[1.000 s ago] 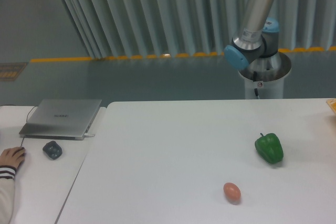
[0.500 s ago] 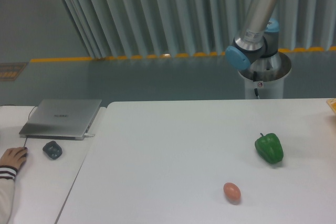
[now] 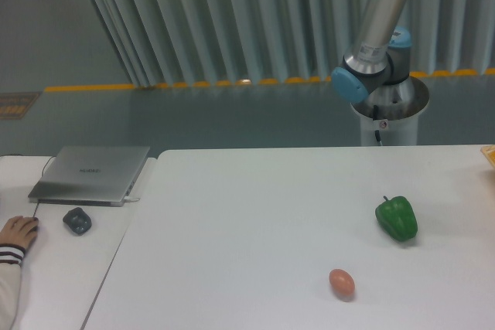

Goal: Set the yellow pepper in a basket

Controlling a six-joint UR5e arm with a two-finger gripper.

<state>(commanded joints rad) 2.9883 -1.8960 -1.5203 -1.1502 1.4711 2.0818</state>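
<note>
Arm [image 3: 379, 28] rises out of frame, jaws unseen so I cannot tell their state or which way a yellow pepper lies; green pepper [image 3: 397, 218], egg and a yellow-orange object at the right edge on the table [image 3: 255, 222].

Robotics lab: UR5e arm [image 3: 380, 28] on pedestal, white table [image 3: 255, 214], laptop [image 3: 91, 173], yellow floor tape [image 3: 100, 87].

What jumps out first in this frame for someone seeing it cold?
The green pepper stands out at the right of the white table, with an egg nearer the front edge. Behind, the arm rises out of frame, its claw unseen. At far left, a closed laptop and a person's hand.
</note>
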